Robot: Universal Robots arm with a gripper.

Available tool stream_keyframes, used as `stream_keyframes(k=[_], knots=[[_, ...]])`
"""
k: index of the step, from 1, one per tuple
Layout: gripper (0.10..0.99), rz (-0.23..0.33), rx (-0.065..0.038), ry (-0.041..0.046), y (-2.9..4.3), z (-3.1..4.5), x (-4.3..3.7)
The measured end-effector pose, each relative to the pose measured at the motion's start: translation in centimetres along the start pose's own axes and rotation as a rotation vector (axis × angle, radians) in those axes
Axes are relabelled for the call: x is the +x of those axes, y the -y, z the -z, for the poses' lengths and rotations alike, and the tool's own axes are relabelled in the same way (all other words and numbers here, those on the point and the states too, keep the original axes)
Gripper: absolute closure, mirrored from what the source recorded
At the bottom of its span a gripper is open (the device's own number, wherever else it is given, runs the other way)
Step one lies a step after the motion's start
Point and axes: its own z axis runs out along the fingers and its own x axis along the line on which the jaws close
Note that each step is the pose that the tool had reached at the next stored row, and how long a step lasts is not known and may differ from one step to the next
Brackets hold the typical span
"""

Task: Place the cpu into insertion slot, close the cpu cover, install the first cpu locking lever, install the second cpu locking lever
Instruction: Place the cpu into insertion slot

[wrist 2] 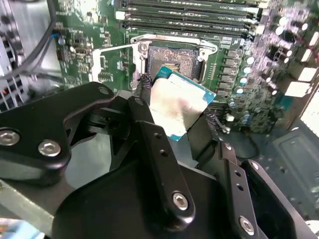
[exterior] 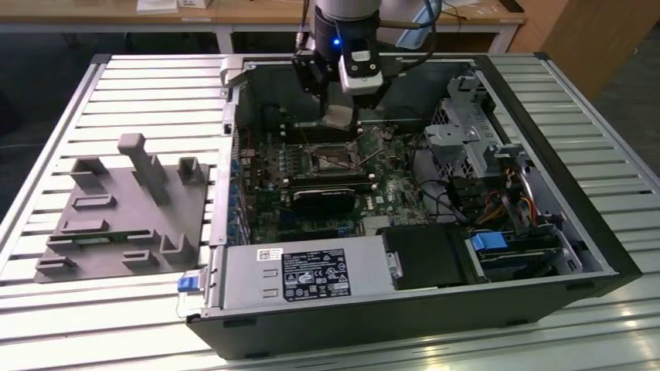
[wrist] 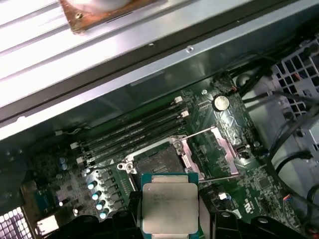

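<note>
My gripper (exterior: 338, 122) is shut on the cpu (exterior: 339, 116), a flat square chip with a dull silver top, held tilted in the air inside the open computer case. Both wrist views show the cpu (wrist 2: 179, 102) (wrist: 169, 209) pinched at two opposite edges between my black fingers (wrist 2: 149, 129) (wrist: 223, 223). The insertion slot (wrist: 154, 162) (wrist 2: 172, 57) (exterior: 330, 158) lies bare on the green motherboard a short way below and ahead of the chip. The cpu cover (wrist: 215, 147), a thin silver frame, stands swung open beside the slot. A thin wire lever (wrist: 219, 177) sticks out near it.
Long black memory slots (wrist: 129, 132) run along one side of the socket. A black heatsink block (exterior: 321, 199) sits nearer the front in the exterior view, and in front of it the power supply (exterior: 299, 274). Drive cage and cables (exterior: 484, 151) fill the exterior view's right. A grey fixture (exterior: 124, 209) lies outside the case.
</note>
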Motion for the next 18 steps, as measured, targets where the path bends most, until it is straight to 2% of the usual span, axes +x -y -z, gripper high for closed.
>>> stream_keyframes(k=[18], knots=[[0.545, -0.325, 0.0, 0.0285, 0.05, -0.62, 0.0]])
